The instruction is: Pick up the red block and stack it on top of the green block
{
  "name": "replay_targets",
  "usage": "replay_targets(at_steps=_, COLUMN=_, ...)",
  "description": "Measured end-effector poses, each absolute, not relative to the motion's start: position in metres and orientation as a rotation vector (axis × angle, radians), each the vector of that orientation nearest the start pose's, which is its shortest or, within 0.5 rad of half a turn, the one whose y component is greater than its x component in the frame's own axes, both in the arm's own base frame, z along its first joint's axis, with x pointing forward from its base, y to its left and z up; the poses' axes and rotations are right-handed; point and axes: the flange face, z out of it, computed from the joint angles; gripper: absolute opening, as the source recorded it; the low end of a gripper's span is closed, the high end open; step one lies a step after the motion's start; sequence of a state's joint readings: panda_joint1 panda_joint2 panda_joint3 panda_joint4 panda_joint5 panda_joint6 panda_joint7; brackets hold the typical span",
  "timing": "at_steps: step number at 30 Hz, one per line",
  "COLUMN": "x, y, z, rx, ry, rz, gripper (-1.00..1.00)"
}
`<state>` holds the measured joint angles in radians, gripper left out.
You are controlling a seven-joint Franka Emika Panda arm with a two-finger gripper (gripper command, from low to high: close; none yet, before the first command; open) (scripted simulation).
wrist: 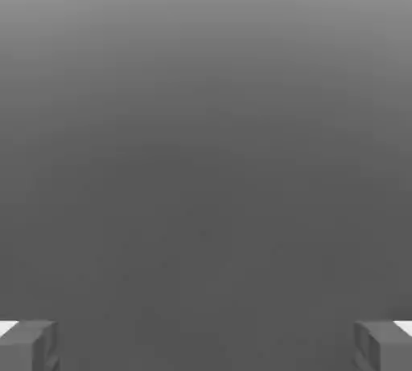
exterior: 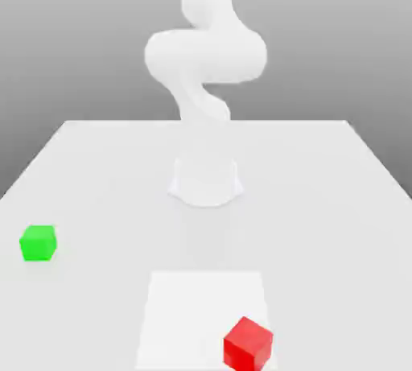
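The red block [exterior: 248,344] rests on the white table near the front edge, toward the exterior view's right, on the corner of a paler square patch. The green block [exterior: 38,243] stands by itself on the table far over at the exterior view's left. The white arm [exterior: 205,55] rises behind both blocks at the middle of the table, well away from each. In the hand view my gripper [wrist: 206,345] is open: its two grey fingertips [wrist: 28,345] stand far apart with nothing between them, against a plain grey background.
The white table [exterior: 322,200] is wide, with its back edge behind the arm's round base [exterior: 205,180]. A paler square patch [exterior: 193,313] lies at the front middle. The two blocks are far apart.
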<state>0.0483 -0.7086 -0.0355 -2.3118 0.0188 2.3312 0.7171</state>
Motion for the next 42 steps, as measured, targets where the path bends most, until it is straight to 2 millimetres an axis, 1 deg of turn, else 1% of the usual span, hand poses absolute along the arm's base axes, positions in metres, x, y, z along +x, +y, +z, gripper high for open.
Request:
replay_targets(at_steps=3, x=0.419, y=0.005, z=0.626, rx=-2.619, ry=0.819, rz=-0.819, gripper=0.0)
replay_targets(at_steps=6, x=0.449, y=0.013, z=0.576, rx=-2.705, ry=0.702, rz=-0.709, gripper=0.0)
replay_targets(at_steps=10, x=0.48, y=0.026, z=0.504, rx=-2.809, ry=0.542, rz=-0.566, gripper=0.0)
replay_targets(at_steps=13, x=0.494, y=0.036, z=0.448, rx=-2.88, ry=0.418, rz=-0.461, gripper=0.0)
replay_targets(at_steps=16, x=0.502, y=0.045, z=0.392, rx=-2.946, ry=0.291, rz=-0.358, gripper=0.0)
replay_targets(at_steps=18, x=0.504, y=0.052, z=0.355, rx=-2.987, ry=0.197, rz=-0.289, gripper=0.0)
replay_targets(at_steps=20, x=0.503, y=0.059, z=0.319, rx=-3.026, ry=0.101, rz=-0.22, gripper=0.0)
replay_targets(at_steps=24, x=0.494, y=0.06, z=0.249, rx=-3.099, ry=-0.076, rz=-0.083, gripper=0.0)
replay_targets(at_steps=26, x=0.488, y=0.059, z=0.217, rx=-3.126, ry=-0.158, rz=-0.025, gripper=0.0)
replay_targets(at_steps=30, x=0.487, y=0.059, z=0.162, rx=-3.136, ry=-0.192, rz=-0.003, gripper=0.0)
replay_targets(at_steps=31, x=0.486, y=0.059, z=0.151, rx=-3.136, ry=-0.192, rz=-0.002, gripper=-1.0)
replay_targets(at_steps=36, x=0.486, y=0.059, z=0.151, rx=-3.136, ry=-0.192, rz=0.001, gripper=-1.0)
replay_targets(at_steps=37, x=0.485, y=0.059, z=0.146, rx=-3.136, ry=-0.192, rz=0.003, gripper=-1.0)
replay_targets(at_steps=38, x=0.486, y=0.059, z=0.15, rx=-3.136, ry=-0.193, rz=0.001, gripper=-1.0)
replay_targets(at_steps=39, x=0.486, y=0.059, z=0.159, rx=-3.136, ry=-0.194, rz=0.0, gripper=-1.0)
replay_targets(at_steps=42, x=0.486, y=0.059, z=0.195, rx=-3.136, ry=-0.194, rz=0.001, gripper=-1.0)
